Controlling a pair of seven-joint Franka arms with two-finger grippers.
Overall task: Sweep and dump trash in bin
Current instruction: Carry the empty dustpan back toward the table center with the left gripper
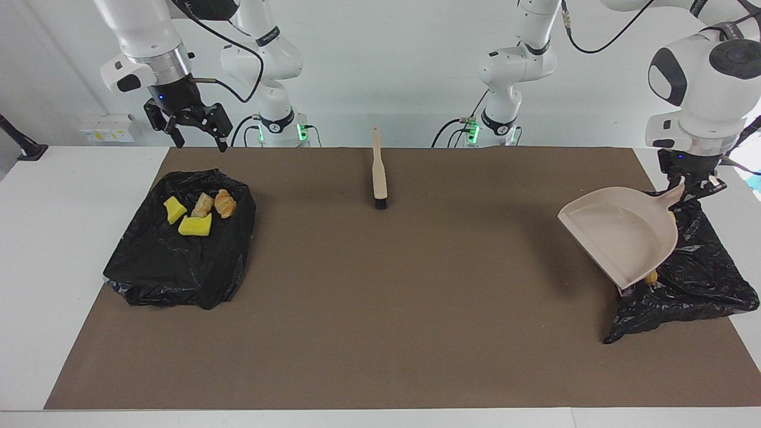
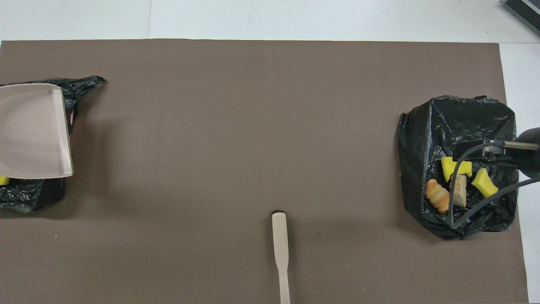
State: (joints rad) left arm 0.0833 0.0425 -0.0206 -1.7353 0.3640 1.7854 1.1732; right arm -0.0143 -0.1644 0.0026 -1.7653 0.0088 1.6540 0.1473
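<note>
My left gripper is shut on the handle of the beige dustpan, held tilted in the air over the black-lined bin at the left arm's end. The dustpan hides most of that bin's trash; one brown scrap and a yellow bit peek out. The second black-lined bin at the right arm's end holds two yellow sponge bits and two bread chunks. My right gripper hangs open and empty above that bin.
A wooden brush lies on the brown mat midway between the bins, close to the robots, its handle toward them. The same brush shows at the bottom of the overhead view.
</note>
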